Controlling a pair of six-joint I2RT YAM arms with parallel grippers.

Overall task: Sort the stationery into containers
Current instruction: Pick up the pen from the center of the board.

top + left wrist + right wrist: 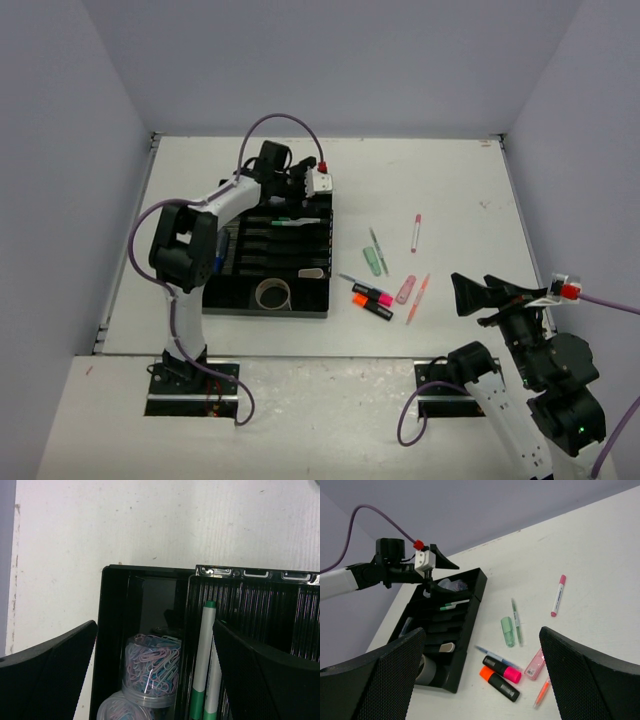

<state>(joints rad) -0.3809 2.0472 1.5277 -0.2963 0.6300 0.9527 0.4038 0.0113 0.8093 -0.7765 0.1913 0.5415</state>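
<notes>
**Overhead view.** I see a black moulded-plastic organiser tray [266, 312] on the left half of the table [450, 170], toward the near edge. It is ribbed inside and divided into long narrow slots and wider sections. A grey tape roll [272, 293], a flat ring, lies in its near section, and a green-and-white pen [295, 221] lies in a far slot. To the right of the tray, about the table's middle, lie the loose pieces. An orange highlighter [372, 308] sits just beside a pink highlighter [372, 292], both black-barrelled. A translucent green highlighter [372, 262] and several thin pens are scattered near them. The left arm [235, 197] bends at the elbow and reaches over the tray's far right corner. The right arm [540, 370] is raised above the table's near right corner.

**Left wrist view.** The left jaws stand wide apart and hold nothing. Below them are the pen and, in a corner compartment, two clear round tubs [150, 672] of pastel paper clips, which the overhead view hides.

**Right wrist view.** The right jaws are equally wide and empty. They frame the tray and the loose pieces from well apart.
</notes>
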